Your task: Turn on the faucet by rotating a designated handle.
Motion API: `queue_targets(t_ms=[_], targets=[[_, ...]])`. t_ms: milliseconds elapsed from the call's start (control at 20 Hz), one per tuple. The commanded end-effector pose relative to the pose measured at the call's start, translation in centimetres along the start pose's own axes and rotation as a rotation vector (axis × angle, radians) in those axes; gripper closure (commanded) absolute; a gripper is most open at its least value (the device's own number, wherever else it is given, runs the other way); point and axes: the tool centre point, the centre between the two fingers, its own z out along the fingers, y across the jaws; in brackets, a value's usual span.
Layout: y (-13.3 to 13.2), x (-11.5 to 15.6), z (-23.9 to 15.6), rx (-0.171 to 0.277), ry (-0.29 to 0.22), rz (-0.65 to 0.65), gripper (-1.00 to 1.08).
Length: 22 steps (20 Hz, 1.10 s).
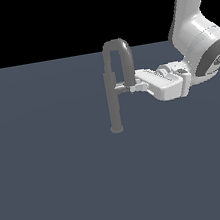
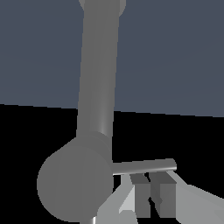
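The grey faucet (image 1: 112, 96) stands on the floor, its gooseneck spout (image 1: 118, 47) arching over toward the exterior view's right. The short handle (image 1: 122, 86) sticks out sideways from the post at mid-height. My gripper (image 1: 133, 87) reaches in level from the exterior view's right, its tips right at the handle's free end. In the wrist view the post (image 2: 98, 70) runs up and down left of centre, and the thin handle bar (image 2: 144, 166) runs across just past the fingertips (image 2: 140, 199). The gripper (image 2: 152, 199) has its fingers almost together, with nothing between them. The handle lies against their tips, not inside them.
The white arm and wrist (image 1: 198, 51) come down from the upper right of the exterior view. The dark grey floor (image 1: 60, 191) spreads flat around the faucet's round foot (image 1: 117, 129).
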Motion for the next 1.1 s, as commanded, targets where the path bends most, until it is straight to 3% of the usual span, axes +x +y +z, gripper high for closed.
queue_targets(t_ms=[0, 100, 150, 750, 800, 850, 1050], targets=[[0.8, 3.6, 0.0, 0.014, -0.004, 0.049, 1.08], [0.8, 4.2, 0.0, 0.015, -0.004, 0.054, 1.08], [-0.2, 0.4, 0.0, -0.003, -0.005, -0.004, 1.08], [-1.3, 5.9, 0.0, 0.014, -0.005, 0.053, 1.08], [-1.3, 5.9, 0.0, 0.014, -0.005, 0.053, 1.08], [-0.6, 1.6, -0.2, -0.03, -0.033, 0.013, 1.08], [-1.5, 2.9, -0.2, -0.018, -0.026, 0.024, 1.08]])
